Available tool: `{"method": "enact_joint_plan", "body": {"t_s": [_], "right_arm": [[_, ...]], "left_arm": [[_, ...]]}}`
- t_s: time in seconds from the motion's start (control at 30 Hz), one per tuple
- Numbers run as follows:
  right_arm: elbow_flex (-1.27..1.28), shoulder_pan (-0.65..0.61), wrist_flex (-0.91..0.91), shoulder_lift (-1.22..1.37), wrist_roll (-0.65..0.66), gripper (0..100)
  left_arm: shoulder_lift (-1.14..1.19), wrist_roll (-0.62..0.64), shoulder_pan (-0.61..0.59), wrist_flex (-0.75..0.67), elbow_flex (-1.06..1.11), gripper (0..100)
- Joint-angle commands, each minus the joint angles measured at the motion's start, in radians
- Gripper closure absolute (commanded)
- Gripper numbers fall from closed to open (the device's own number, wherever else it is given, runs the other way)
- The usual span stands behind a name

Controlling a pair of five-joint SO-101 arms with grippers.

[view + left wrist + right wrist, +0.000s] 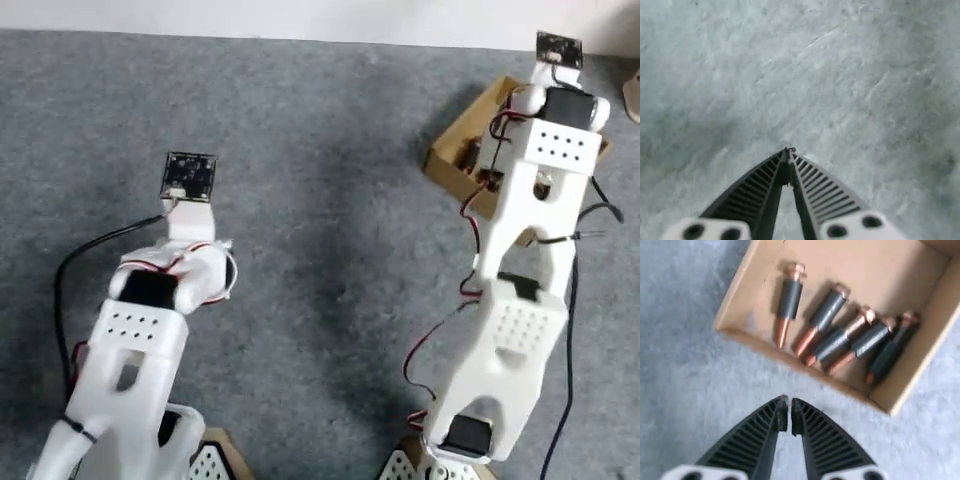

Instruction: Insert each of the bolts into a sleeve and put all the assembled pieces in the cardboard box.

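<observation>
Seen from above, two arms in white moulded plastic: left arm (pixel 140 330) at lower left of the frame, right arm (pixel 525 290) down the right side. On each shell, a grid of small round holes and a black servo block (pixel 150 290). At each far end, a small dark circuit board (pixel 189 176). Thin red wires (pixel 408 360) beside the right arm, and a black cable (pixel 62 285) looping off the left. Up close, left gripper (pixel 789 150) and right gripper (pixel 788 401) alike: black ribbed tapering fingers on white bases with dark screw holes.
</observation>
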Motion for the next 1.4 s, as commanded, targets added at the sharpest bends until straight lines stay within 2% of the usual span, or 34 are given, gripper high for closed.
{"method": "enact_joint_plan", "body": {"t_s": [0.0,0.17,0.33,0.57,0.73,0.93,1.23,1.37], "right_arm": [[0.265,-0.007,0.008,-0.243,0.032,99.5],[0.513,-0.005,-0.007,-0.381,0.044,99.5],[0.61,-0.007,-0.005,-0.447,0.046,99.5],[0.8,-0.019,-0.005,-0.568,0.089,99.5],[0.929,-0.019,-0.013,-0.667,0.094,99.5],[1.152,-0.016,-0.127,-0.757,0.092,99.5],[1.498,-0.013,-0.346,-0.894,0.087,99.5],[1.635,-0.012,-0.437,-0.932,0.087,99.5]], "left_arm": [[-0.128,-0.003,-0.048,0.06,-0.044,99],[-0.331,-0.003,-0.058,0.124,0.059,99],[-0.444,-0.034,-0.067,0.14,0.159,99],[-0.561,-0.064,-0.162,0.215,0.211,99],[-0.68,-0.1,-0.174,0.252,0.283,99],[-0.832,-0.176,-0.199,0.253,0.369,99],[-1.041,-0.178,-0.237,0.253,0.527,99],[-1.063,-0.178,-0.237,0.276,0.565,99]]}}
